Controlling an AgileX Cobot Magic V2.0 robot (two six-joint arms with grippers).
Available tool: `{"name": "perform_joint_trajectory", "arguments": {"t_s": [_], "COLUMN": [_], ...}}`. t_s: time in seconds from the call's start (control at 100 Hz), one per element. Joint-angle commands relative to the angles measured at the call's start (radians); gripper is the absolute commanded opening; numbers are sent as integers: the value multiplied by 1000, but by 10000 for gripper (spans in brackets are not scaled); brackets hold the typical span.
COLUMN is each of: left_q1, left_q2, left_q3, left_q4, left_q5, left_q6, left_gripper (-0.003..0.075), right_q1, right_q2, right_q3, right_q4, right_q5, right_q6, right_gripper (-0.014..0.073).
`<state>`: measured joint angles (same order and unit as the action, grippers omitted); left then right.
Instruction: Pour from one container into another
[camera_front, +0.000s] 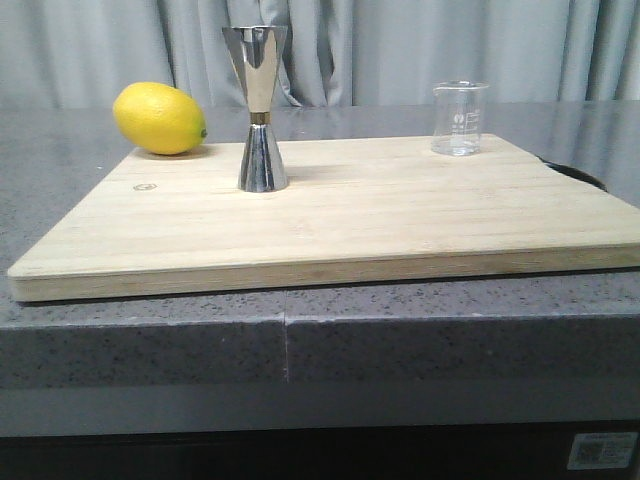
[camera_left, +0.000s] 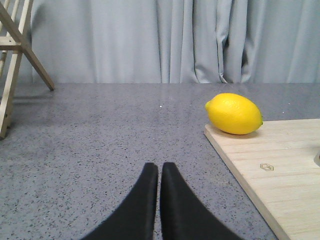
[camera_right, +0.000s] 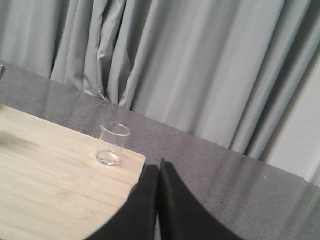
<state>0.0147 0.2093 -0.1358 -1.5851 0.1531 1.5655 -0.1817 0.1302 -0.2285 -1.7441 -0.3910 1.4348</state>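
A lemon (camera_front: 160, 119) sat at the board's (camera_front: 400, 225) far left corner, the jigger (camera_front: 259, 108) stood upright just beside it, and the beaker (camera_front: 459, 118) stood near the far right corner, with bare board between them. The left gripper (camera_left: 160, 172) and right gripper (camera_right: 158, 170) were both clenched with fingers together, holding nothing, over the counter (camera_left: 100, 140) off the board's sides.

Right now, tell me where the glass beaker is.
In the front view, the beaker stands upright at the cutting board's far right corner, well right of the jigger.

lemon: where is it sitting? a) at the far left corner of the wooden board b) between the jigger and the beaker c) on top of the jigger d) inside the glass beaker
a: the lemon rests at the far left corner of the wooden board, left of the jigger.
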Motion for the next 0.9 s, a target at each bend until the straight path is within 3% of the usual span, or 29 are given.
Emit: {"name": "perform_joint_trajectory", "arguments": {"t_s": [0.0, 0.89], "left_q1": [2, 2], "left_q2": [7, 7], "left_q3": [-29, -29], "left_q4": [-21, -26], "left_q5": [1, 2], "left_q6": [-8, -8], "left_gripper": [-19, -19], "right_q1": [2, 2], "right_q2": [7, 7], "right_q3": [-26, -26], "right_q4": [18, 18], "right_q5": [0, -10], "right_q6": [2, 2], "right_gripper": [-44, -43]}}
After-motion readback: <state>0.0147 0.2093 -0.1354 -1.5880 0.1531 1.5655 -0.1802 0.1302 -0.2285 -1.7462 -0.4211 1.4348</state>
